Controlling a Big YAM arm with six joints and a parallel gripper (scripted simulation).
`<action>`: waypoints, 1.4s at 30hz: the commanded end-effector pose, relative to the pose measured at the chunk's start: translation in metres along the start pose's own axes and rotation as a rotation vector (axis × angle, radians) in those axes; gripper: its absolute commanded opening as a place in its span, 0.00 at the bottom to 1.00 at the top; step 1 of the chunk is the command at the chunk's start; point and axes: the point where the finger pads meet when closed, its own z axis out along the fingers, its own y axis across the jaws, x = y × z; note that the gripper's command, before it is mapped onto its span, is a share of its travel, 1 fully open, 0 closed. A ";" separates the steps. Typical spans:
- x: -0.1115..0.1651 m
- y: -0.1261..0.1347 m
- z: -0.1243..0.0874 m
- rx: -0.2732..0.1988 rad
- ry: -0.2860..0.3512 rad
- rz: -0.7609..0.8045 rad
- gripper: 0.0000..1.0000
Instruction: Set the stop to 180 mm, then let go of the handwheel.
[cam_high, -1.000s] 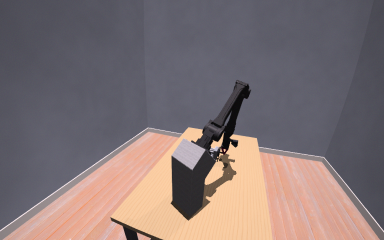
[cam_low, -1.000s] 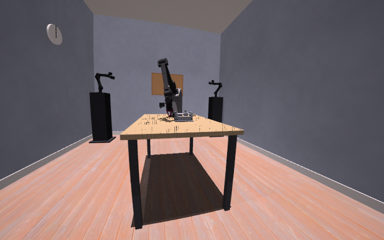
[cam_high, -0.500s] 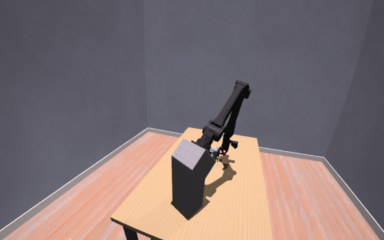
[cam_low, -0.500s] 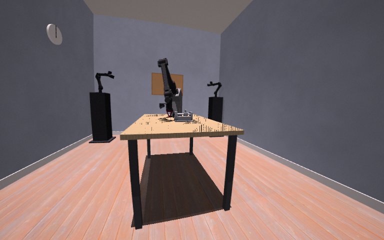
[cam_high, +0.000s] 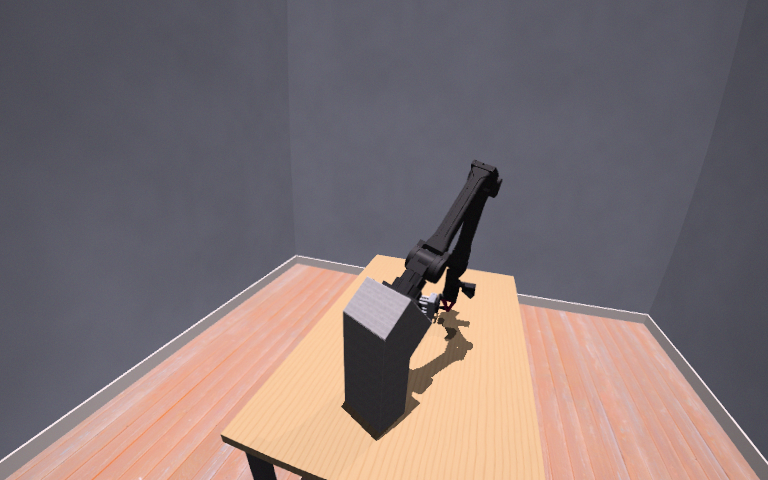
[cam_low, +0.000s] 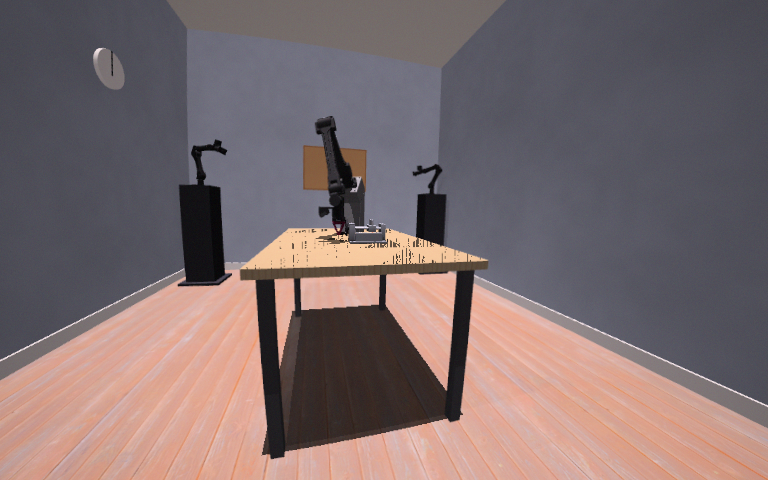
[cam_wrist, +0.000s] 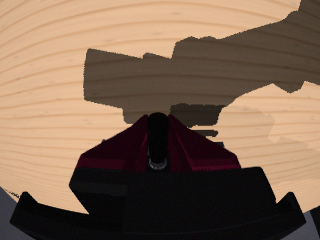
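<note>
The grey stop fixture (cam_low: 368, 232) sits on the wooden table near the arm's base. In the top view only its end (cam_high: 430, 305) shows behind a grey block. My gripper (cam_low: 338, 226) points down at the fixture's left end, just above the table, and it also shows in the top view (cam_high: 446, 305). In the wrist view its dark red fingers are shut on a thin black pin, the handwheel's handle (cam_wrist: 158, 136). The wheel itself, the stop's position and the scale are too small or hidden to read.
A tall grey block (cam_high: 379, 362) stands on the table in front of the fixture in the top view. Two black pedestals with small arms (cam_low: 201, 232) (cam_low: 430, 217) stand on the floor beyond the table. The arm's shadow (cam_wrist: 200, 74) lies on the table top.
</note>
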 end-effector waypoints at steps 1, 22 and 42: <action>-0.006 -0.018 0.014 0.032 -0.011 0.000 0.06; -0.005 -0.036 0.018 0.048 -0.009 -0.003 0.06; -0.005 -0.044 0.014 0.046 -0.008 -0.003 0.06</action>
